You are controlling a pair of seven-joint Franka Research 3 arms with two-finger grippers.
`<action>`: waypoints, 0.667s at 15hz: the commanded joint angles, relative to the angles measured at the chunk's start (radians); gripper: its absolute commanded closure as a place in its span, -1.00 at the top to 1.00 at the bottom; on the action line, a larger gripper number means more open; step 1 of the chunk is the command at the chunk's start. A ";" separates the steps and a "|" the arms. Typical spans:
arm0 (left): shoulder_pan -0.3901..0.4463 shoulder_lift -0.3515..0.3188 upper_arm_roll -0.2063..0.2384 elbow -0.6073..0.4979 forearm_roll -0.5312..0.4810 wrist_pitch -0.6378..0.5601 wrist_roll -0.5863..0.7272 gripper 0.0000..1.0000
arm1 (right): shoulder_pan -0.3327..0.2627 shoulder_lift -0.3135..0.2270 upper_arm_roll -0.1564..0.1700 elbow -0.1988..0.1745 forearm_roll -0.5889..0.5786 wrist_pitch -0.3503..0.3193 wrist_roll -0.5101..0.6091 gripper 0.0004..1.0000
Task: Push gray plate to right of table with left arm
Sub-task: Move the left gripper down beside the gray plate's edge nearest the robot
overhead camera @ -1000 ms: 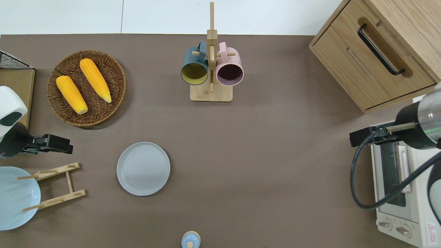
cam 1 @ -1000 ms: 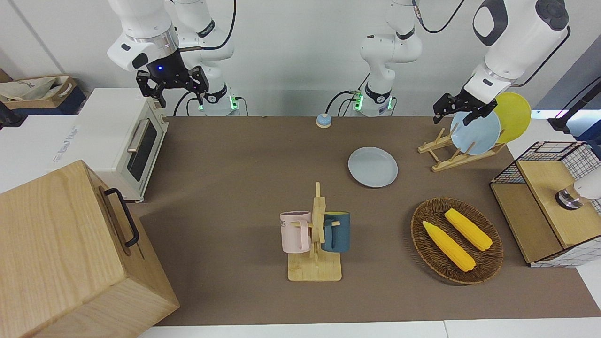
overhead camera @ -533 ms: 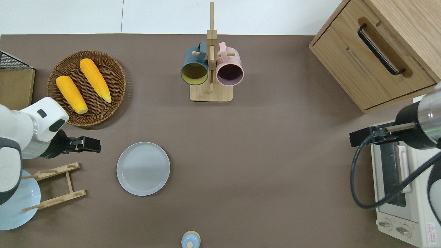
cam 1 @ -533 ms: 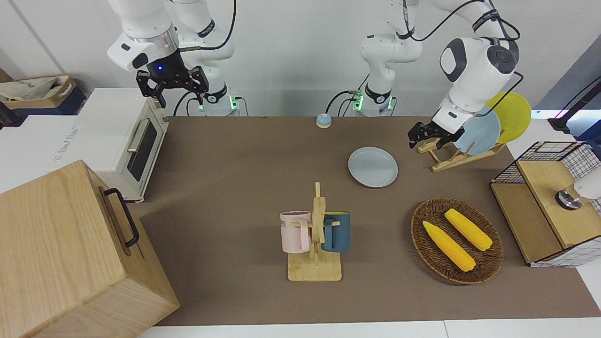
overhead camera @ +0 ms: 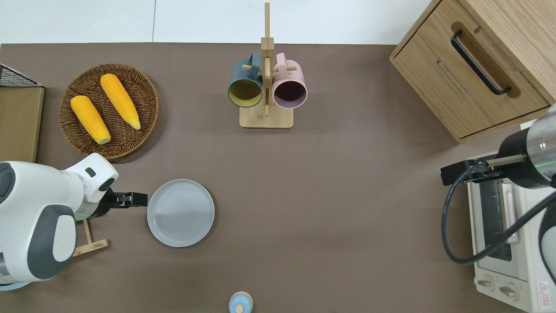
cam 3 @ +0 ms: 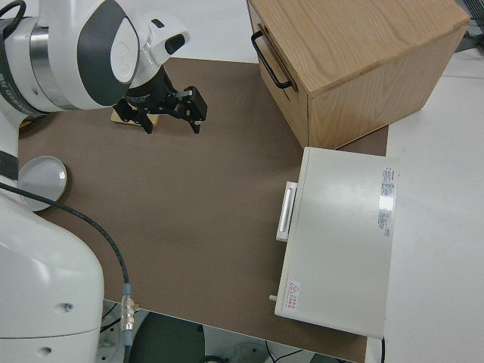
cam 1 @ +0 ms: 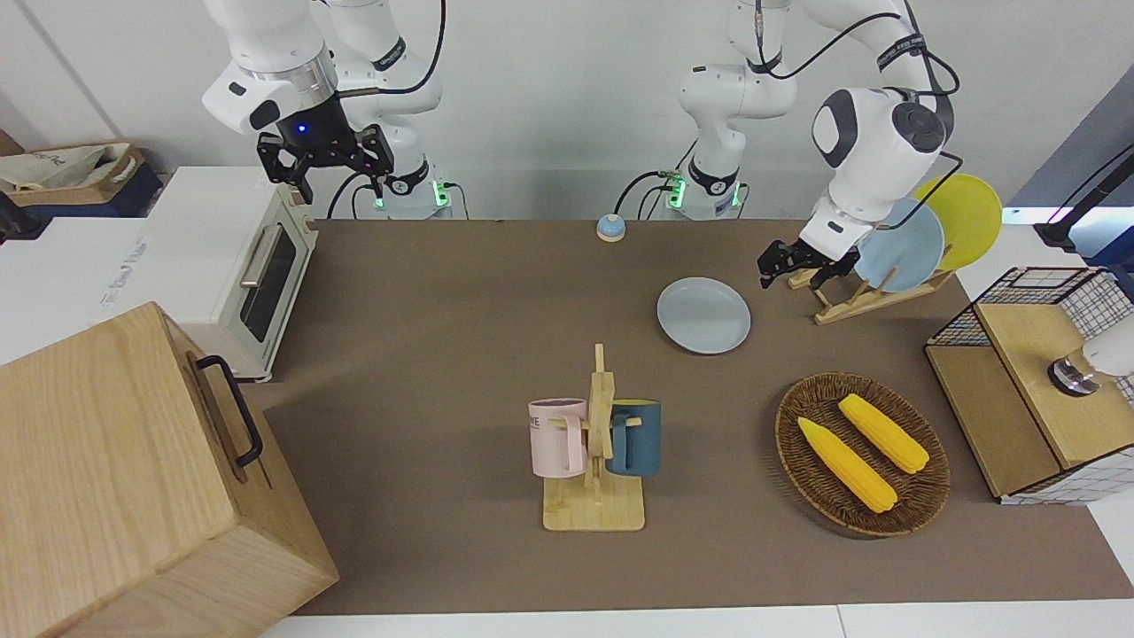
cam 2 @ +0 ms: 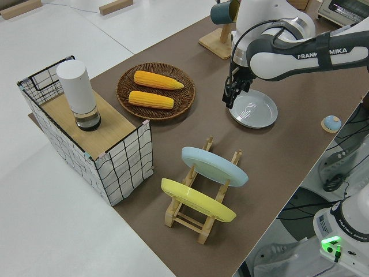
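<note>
The left gripper [overhead camera: 138, 199], fingers wide open, is still coming down beside the gray plate [overhead camera: 180, 213] on the worktop [overhead camera: 330, 208]; an off-centre shove may spin the plate away.

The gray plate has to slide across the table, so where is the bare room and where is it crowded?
Bare brown table stretches from the gray plate to the toaster oven, bordered by the mug rack and the small bell. It is crowded at the left gripper: corn basket and plate rack.
</note>
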 commanded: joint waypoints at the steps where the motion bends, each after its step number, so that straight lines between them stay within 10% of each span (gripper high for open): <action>1: -0.013 -0.035 -0.012 -0.133 0.002 0.127 -0.021 0.98 | -0.011 -0.008 0.004 -0.001 0.008 -0.012 -0.001 0.97; 10: -0.039 0.020 -0.030 -0.255 0.002 0.311 -0.024 0.98 | -0.011 -0.008 0.006 0.001 0.008 -0.012 -0.003 0.97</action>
